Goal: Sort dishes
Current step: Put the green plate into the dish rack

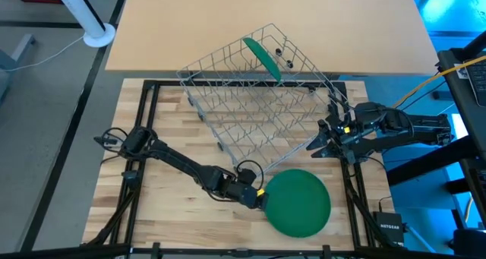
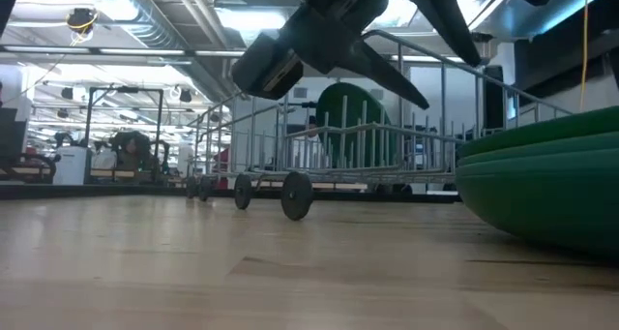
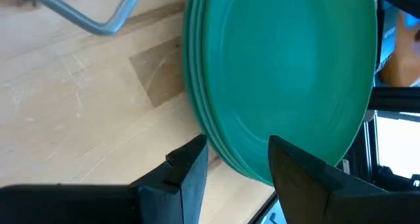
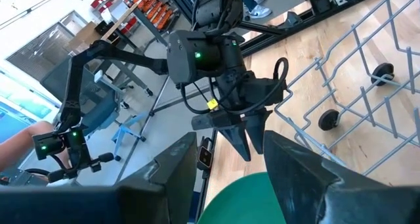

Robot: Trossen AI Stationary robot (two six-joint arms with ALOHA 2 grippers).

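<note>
A stack of dark-green plates (image 1: pixel 300 204) lies flat on the wooden table near its front right; it also shows in the low view (image 2: pixel 551 185) and the left wrist view (image 3: pixel 282 73). One more green plate (image 1: pixel 263 59) stands on edge in the far part of the silver wire rack (image 1: pixel 250 99). My left gripper (image 1: pixel 262 200) is open at the stack's left rim, a finger to either side of the rim (image 3: pixel 239 161), a little above the table. My right gripper (image 1: pixel 320 143) is open and empty by the rack's near right corner, above the stack's far edge (image 4: pixel 243 198).
The rack stands on small wheels (image 2: pixel 296 195) and fills the table's middle and far part. Black frame rails (image 1: pixel 144 122) run along the table's sides. A small black box (image 1: pixel 389 228) and cables lie at the front right. Bare wood (image 1: pixel 175 213) lies at the front left.
</note>
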